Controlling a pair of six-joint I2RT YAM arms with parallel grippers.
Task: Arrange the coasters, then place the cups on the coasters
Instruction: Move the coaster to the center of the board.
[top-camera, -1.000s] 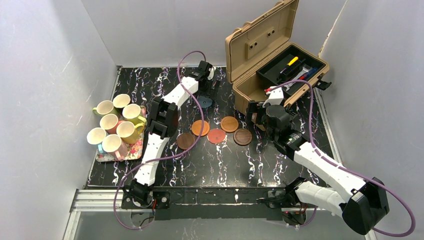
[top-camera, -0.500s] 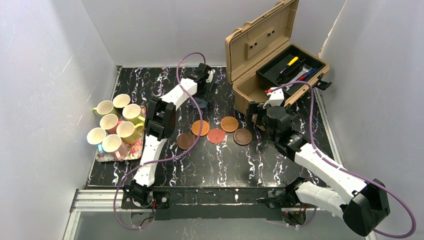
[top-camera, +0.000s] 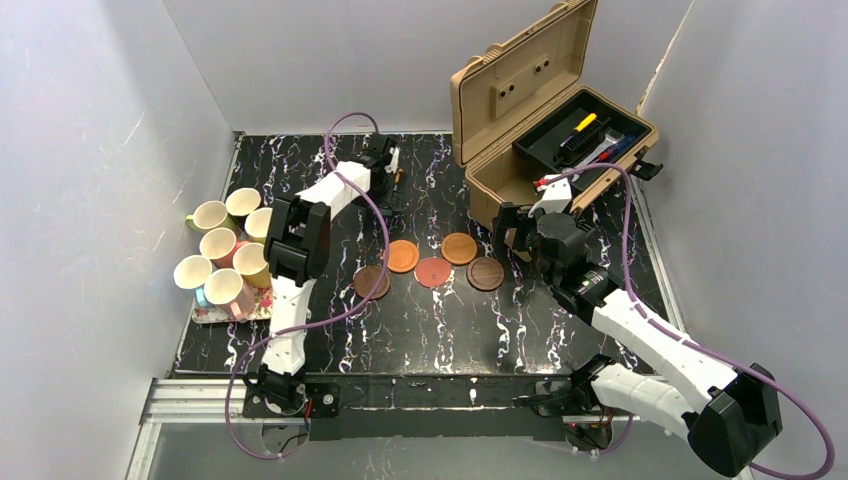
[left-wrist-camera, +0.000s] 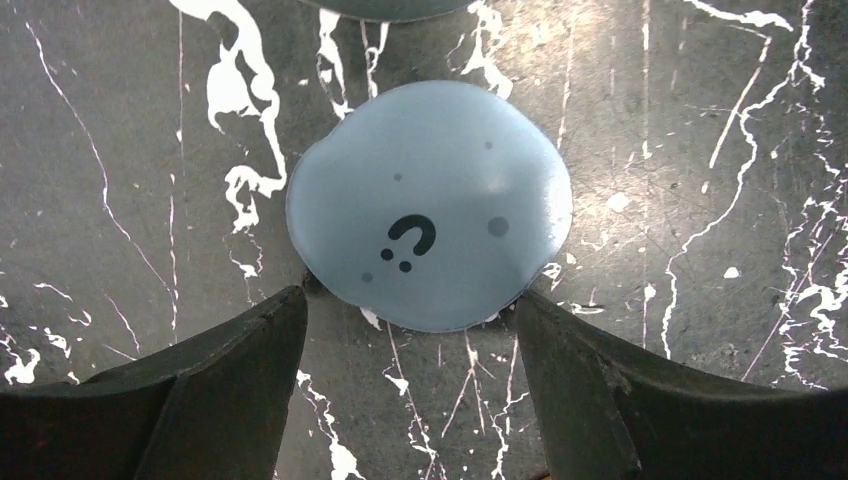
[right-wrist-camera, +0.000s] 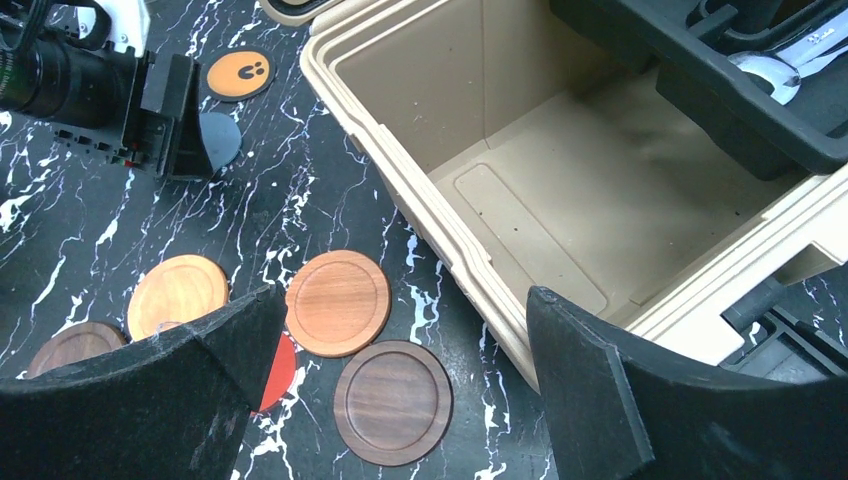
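A grey-blue coaster (left-wrist-camera: 428, 205) with a dark mark lies flat on the table. My left gripper (left-wrist-camera: 410, 300) is open above it, and its fingertips (left-wrist-camera: 290, 305) meet the coaster's near edge on either side. Five more coasters sit mid-table: dark brown (top-camera: 371, 281), orange-brown (top-camera: 402, 256), red (top-camera: 433, 271), orange-brown (top-camera: 459, 248) and dark brown (top-camera: 485, 273). An orange coaster (right-wrist-camera: 240, 75) with a dark mark lies behind the left gripper (top-camera: 385, 185). Several cups (top-camera: 218, 245) stand at the far left. My right gripper (right-wrist-camera: 400, 300) hangs open and empty by the tool case's near left corner.
The cups crowd a floral tray (top-camera: 270, 300) by the left wall. An open tan tool case (right-wrist-camera: 420, 190) fills the back right, with tools in its black insert (top-camera: 585, 135). Its near rim is close to my right gripper (top-camera: 515, 232). Purple cables loop over both arms.
My left arm has swung left along the back of the table, and its jaws have narrowed onto the grey-blue coaster's edge. The right arm has barely moved.
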